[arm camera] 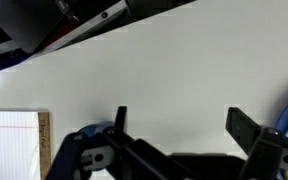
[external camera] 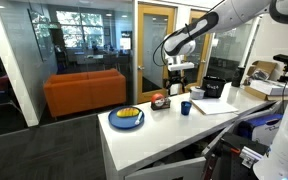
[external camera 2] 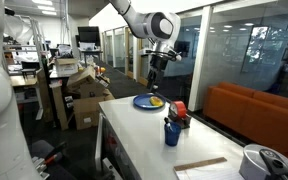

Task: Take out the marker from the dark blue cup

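Observation:
The small dark blue cup stands on the white table, near its middle. The marker is a thin dark stick poking up out of it. My gripper hangs well above the table, back from the cup, open with nothing between its fingers. In the wrist view the gripper shows two dark fingers wide apart over bare white tabletop. A blue shape at the lower left, half hidden by the gripper body, looks like the cup.
A wide blue plate with yellow contents lies near one table end. A red tape roll in a dispenser sits beside the cup. A lined notepad lies past the cup. An orange sofa stands behind.

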